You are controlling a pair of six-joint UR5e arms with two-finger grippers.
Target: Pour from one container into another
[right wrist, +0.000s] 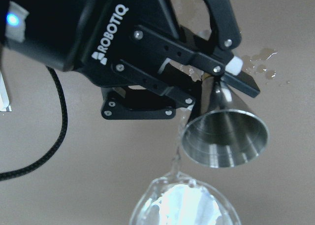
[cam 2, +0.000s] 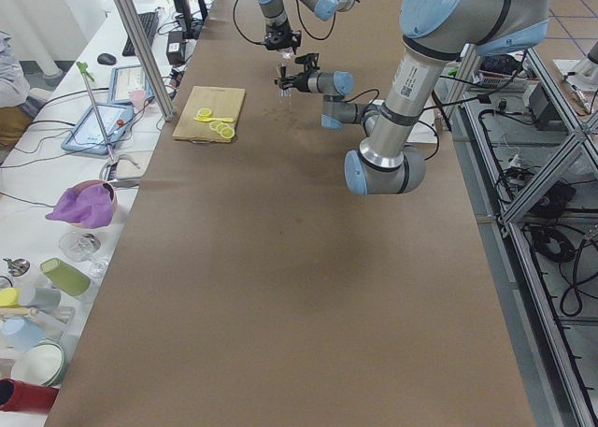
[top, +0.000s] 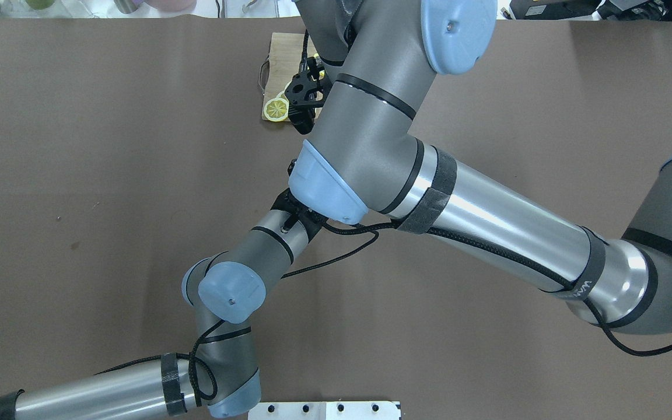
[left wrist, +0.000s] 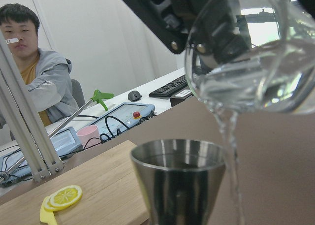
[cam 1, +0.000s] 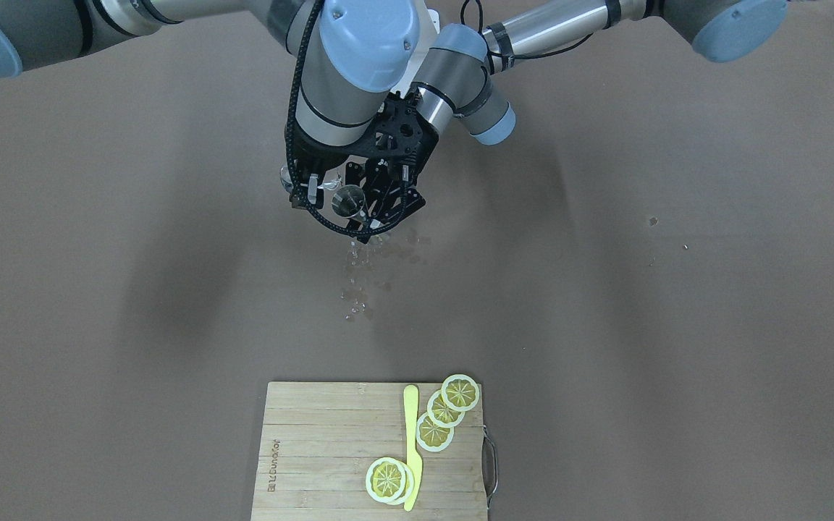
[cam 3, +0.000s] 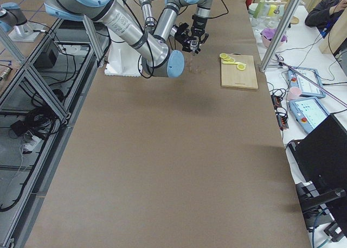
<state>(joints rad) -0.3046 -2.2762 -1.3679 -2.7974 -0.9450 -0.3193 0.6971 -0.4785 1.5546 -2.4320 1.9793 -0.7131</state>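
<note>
jigger fills the bottom of the left wrist view, upright with its mouth up, held off the table. left gripper has its fingers clamped on the jigger's narrow waist, as the right wrist view shows. glass hangs just above and to one side of the jigger, tipped far over, with water pooled at its lip. right gripper holds the glass, fingers closed on it. a thin stream runs from the lip and passes just outside the jigger's rim; both wrist views show it beside the cup, not in the mouth. whether any water is in the jigger cannot be told. drops lie scattered on the table below the two grippers, on the side toward the board. the board sits well apart at the table's far edge, with lemon slices and a yellow knife on it. a seated person shows beyond the table.
</note>
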